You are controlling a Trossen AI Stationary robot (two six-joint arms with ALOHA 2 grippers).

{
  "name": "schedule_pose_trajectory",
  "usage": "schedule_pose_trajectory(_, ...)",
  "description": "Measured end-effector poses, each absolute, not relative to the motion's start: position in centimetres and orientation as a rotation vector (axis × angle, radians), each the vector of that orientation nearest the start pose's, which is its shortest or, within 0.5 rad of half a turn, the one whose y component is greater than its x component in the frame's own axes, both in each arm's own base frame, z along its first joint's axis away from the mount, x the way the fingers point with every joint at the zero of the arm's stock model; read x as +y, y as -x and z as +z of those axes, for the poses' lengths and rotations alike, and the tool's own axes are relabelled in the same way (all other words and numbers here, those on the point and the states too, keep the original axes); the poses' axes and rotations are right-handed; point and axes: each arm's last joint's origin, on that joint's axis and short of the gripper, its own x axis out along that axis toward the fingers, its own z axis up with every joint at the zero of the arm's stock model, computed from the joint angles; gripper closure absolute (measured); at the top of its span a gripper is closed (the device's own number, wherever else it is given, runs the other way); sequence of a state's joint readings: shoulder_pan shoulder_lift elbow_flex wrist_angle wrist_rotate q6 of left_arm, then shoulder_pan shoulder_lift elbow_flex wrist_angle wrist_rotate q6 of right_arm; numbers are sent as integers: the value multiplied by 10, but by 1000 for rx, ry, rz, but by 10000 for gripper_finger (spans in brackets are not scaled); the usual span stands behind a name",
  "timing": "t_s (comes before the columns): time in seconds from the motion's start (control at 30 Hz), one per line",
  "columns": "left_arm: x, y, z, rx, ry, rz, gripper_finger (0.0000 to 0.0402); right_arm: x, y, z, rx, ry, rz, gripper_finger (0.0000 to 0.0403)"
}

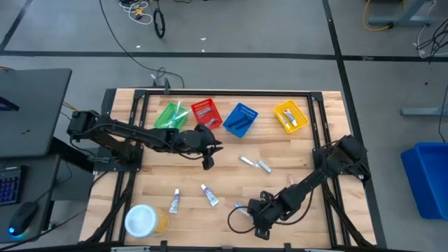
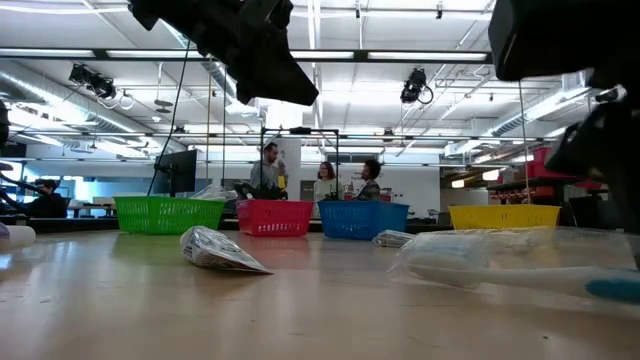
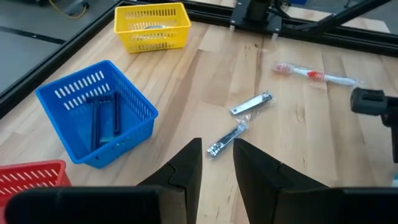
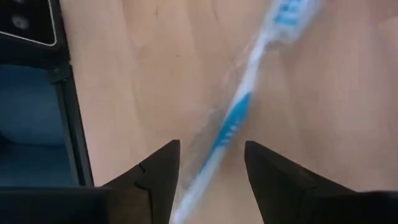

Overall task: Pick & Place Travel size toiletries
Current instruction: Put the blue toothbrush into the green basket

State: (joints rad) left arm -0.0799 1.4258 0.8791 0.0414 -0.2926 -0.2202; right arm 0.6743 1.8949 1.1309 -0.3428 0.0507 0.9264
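We see the right gripper (image 4: 206, 177), jaws parted and empty, low over a wrapped white toothbrush with blue print (image 4: 239, 115) lying askew between them on the near table edge — closing off-line could skid it away. The left gripper (image 3: 216, 168), slightly parted and empty, hangs mid-table near two metal nail clippers (image 3: 239, 121). Beyond stand the blue plastic basket (image 3: 134, 102) and yellow plastic basket (image 3: 152, 37) — neither obstructs.

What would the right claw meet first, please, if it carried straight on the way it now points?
Most likely the wrapped blue-and-white toothbrush, which lies on the table between the right claw's open fingers, just ahead. How close it is, the view doesn't settle.
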Motion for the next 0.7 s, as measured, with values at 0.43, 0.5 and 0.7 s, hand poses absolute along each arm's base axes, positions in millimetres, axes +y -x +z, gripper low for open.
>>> schedule_pose_trajectory(0.43,-20,-306,241,502,83,123,301,225,-289,120,1222,-201,87,249)
schedule_pose_trajectory(0.5,-23,-305,241,514,88,44,301,223,-290,120,1226,-169,106,274)
schedule_pose_trajectory(0.7,-35,-303,239,546,102,-58,301,213,-295,119,1248,-107,140,361)
